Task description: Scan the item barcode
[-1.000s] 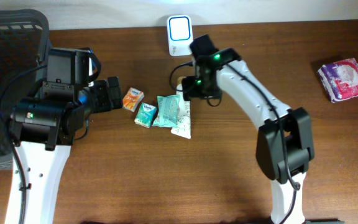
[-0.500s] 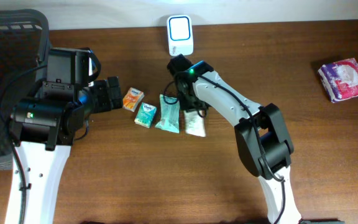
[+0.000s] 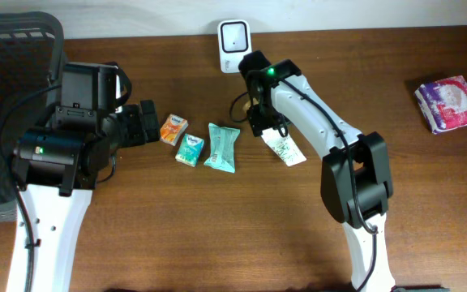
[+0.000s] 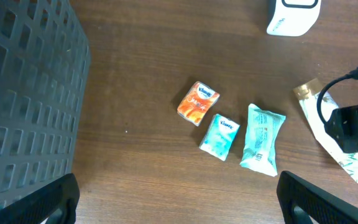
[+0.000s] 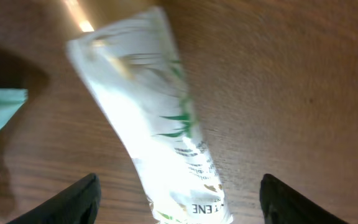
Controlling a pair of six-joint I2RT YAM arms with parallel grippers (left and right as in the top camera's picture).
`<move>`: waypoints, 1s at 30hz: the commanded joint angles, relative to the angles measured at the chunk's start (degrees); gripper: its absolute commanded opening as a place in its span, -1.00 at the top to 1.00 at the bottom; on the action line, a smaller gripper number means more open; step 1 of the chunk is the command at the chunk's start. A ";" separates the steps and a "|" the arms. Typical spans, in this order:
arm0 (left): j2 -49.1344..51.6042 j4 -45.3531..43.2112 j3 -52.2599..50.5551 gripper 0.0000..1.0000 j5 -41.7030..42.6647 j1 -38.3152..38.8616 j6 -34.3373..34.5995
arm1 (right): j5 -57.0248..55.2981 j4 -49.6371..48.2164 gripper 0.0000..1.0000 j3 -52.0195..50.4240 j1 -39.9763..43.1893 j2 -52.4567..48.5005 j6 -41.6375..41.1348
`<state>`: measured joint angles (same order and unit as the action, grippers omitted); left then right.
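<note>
White plastic sachet with green print (image 3: 284, 149) lies flat on the brown wooden desk (image 3: 428, 203), near the middle of its far edge, below the right gripper (image 3: 259, 122). Left wrist view: the left gripper (image 4: 178, 186) is wide open and empty. Right wrist view: the sachet lies between the wide-apart fingers (image 5: 73, 199), and they do not touch it.

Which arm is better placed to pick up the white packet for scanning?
Right. Its open claw hangs directly over the white packet, near the scanner. The left claw sits farther off, past the orange pack.
</note>
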<state>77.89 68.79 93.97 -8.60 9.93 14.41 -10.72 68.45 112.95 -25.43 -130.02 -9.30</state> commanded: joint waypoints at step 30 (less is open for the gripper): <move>-0.07 -0.11 0.46 -0.98 -0.24 -0.26 0.33 | -0.17 -8.46 0.64 -9.79 -3.78 0.13 2.43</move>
<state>77.89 68.79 93.97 -8.60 9.93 14.41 -18.74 57.43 100.40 -29.56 -129.80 -6.02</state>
